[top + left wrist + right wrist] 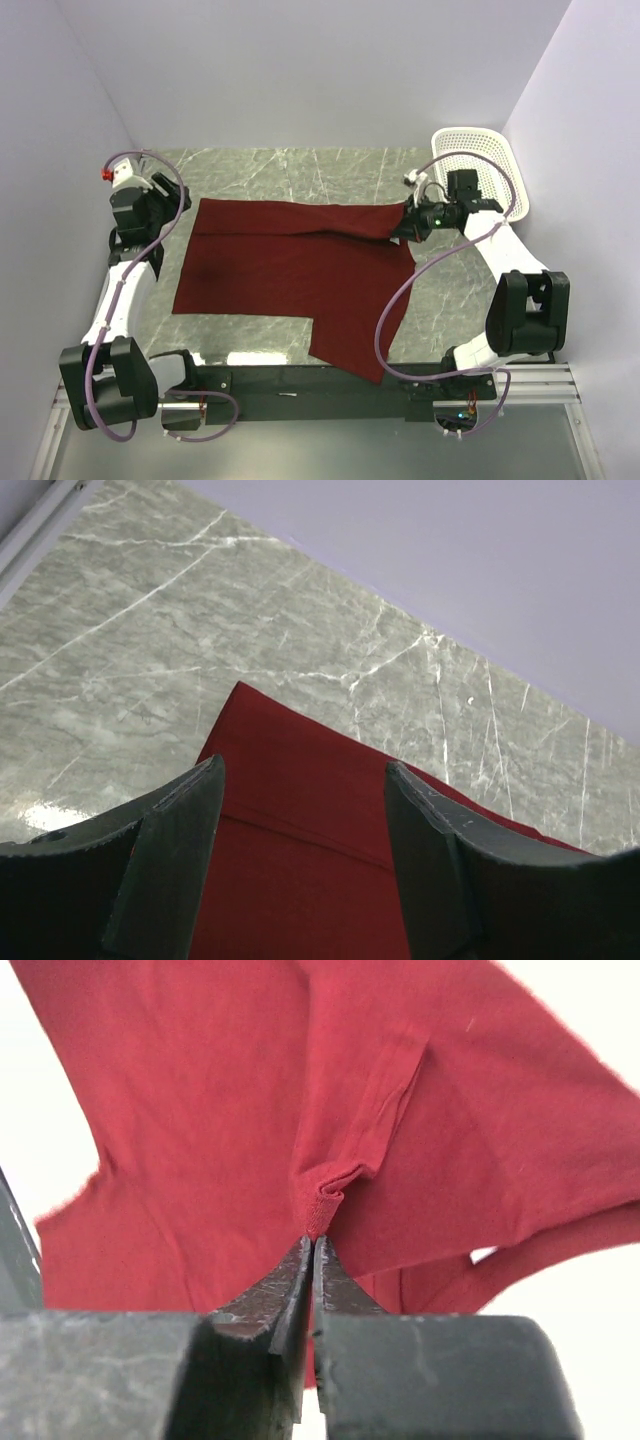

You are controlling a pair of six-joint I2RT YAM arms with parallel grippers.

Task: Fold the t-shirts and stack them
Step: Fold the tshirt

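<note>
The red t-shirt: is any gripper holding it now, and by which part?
The right gripper is shut on the t-shirt, pinching a bunched piece of hemmed edge. The left gripper stands open over a corner and holds nothing.

No text, label, brand, number or sign can be read in any of the views. The plain dark red cotton t-shirt [285, 270] shows only bare cloth, with no print or legible tag. The one possible mark is a small green light on the black arm housing just beside the shirt's right edge, and it is too small to read.
</note>
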